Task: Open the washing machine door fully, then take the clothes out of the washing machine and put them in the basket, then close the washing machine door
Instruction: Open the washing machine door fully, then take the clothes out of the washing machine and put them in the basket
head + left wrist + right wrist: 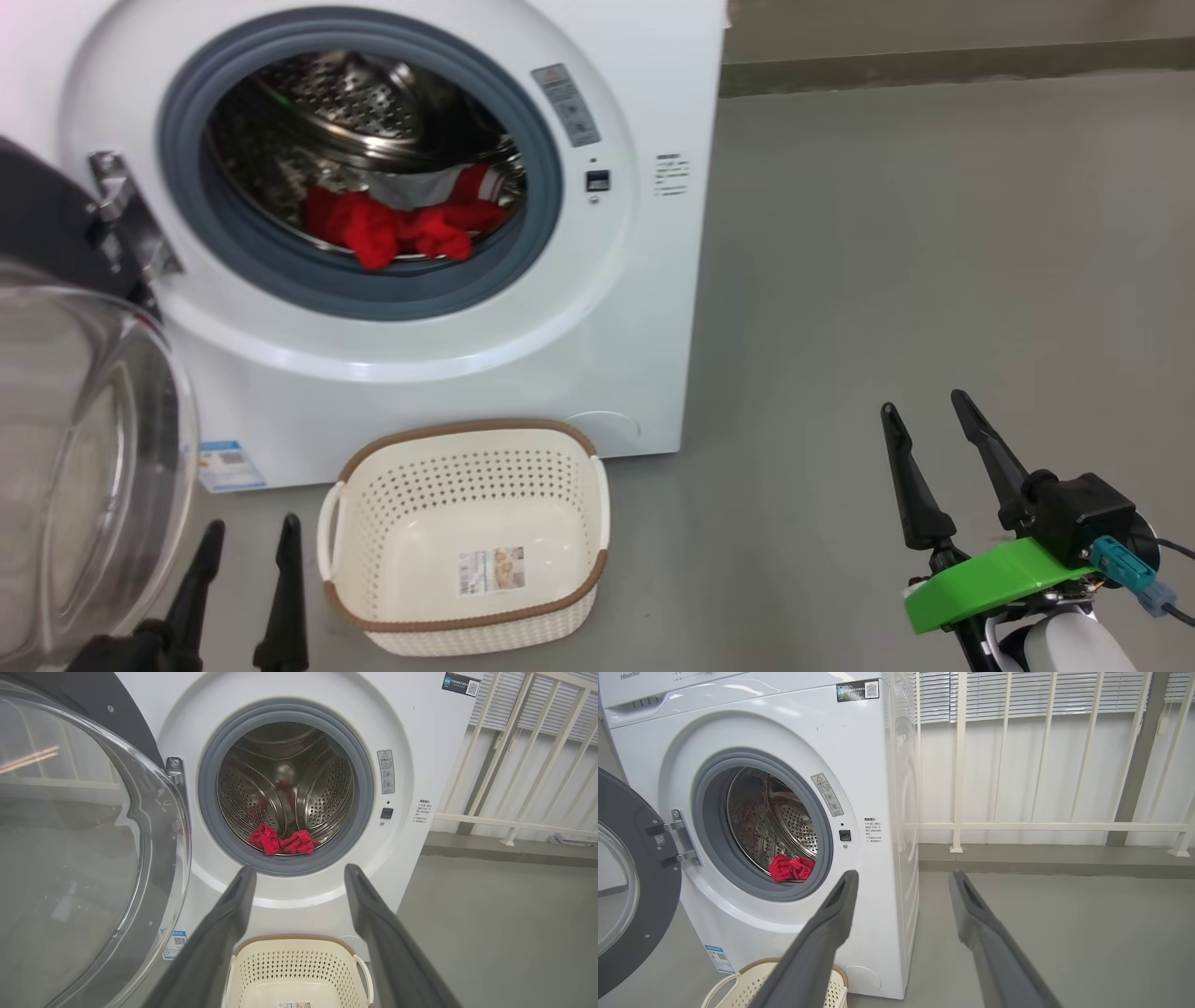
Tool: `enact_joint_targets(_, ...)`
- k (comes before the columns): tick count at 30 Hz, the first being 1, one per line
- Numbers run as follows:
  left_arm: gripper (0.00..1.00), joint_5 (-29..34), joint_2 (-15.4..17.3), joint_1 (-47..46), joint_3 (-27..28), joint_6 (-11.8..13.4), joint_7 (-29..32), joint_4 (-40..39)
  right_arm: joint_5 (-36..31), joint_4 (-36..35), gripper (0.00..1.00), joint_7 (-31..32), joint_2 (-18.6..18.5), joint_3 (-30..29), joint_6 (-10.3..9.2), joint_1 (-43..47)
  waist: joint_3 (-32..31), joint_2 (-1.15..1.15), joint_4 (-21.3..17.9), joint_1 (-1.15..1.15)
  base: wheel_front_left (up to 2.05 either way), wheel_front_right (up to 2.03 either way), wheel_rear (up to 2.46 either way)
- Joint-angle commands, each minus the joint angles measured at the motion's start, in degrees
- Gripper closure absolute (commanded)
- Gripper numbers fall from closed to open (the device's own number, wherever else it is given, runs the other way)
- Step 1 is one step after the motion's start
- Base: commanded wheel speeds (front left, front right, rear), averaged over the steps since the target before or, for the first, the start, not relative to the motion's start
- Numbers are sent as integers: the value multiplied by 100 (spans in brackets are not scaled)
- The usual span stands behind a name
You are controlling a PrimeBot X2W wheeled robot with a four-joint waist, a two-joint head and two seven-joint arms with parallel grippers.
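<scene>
Lettering [629, 675] at the top left corner of the washing machine [653, 308] reads "Hisense". A black sticker [858, 689] with a square code sits at the top right corner of its front. A grey warning sticker [566, 105] headed by a triangle runs beside the grey rubber ring [551, 196]. A short block of print [671, 174], too small to read, lies near the right edge, and a blue label [231, 465] marks the lower left corner. The door [644, 905] stands wide open on its hinge [126, 219] at the left of the opening, its clear bowl bulging toward the head camera. The clothes [392, 229], bright red with a white and grey band, lie heaped at the front lip of the steel drum [364, 103], at the bottom of the opening. The basket [467, 429], with a paper label [490, 570] of unreadable print on its bottom, stands on the floor [934, 233] just before the machine's lower edge. The left gripper [252, 525] is held level with its fingers spread, higher than the basket and in front of the machine. From its wrist the clothes show between and beyond the two fingers, well apart from them, with the basket below. The right gripper [923, 403], fingers likewise spread, is over the floor to the right of the machine, well apart from clothes and basket. From its wrist the clothes lie left of both fingers. A green bracket [990, 579] sits behind those fingers.
</scene>
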Motion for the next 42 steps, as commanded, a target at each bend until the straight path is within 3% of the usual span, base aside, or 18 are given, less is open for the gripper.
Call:
enact_joint_targets(1, 0, 69, 67, -54, 223, -58, -70, -61, -8, -188, 0, -37, 0, 90, 37, -46, -41, 0, -191, 0, 0, 0, 0)
enact_joint_targets(23, 0, 732, -469, 528, 831, -436, -96, 192, -79, -181, 0, -37, -19, 34, 37, 309, -237, 0, -330, 0, 0, 0, 0)
enact_joint_targets(34, 0, 910, -801, 571, 1299, -670, -96, -117, -86, -132, 0, -37, -52, 94, 37, 312, -265, 0, -344, 0, 0, 0, 0)
enact_joint_targets(42, 0, 1243, -870, 560, 1412, -634, -96, -3, -66, -113, 0, -37, -52, 102, 37, 298, -238, 0, -332, 0, 10, -10, 0)
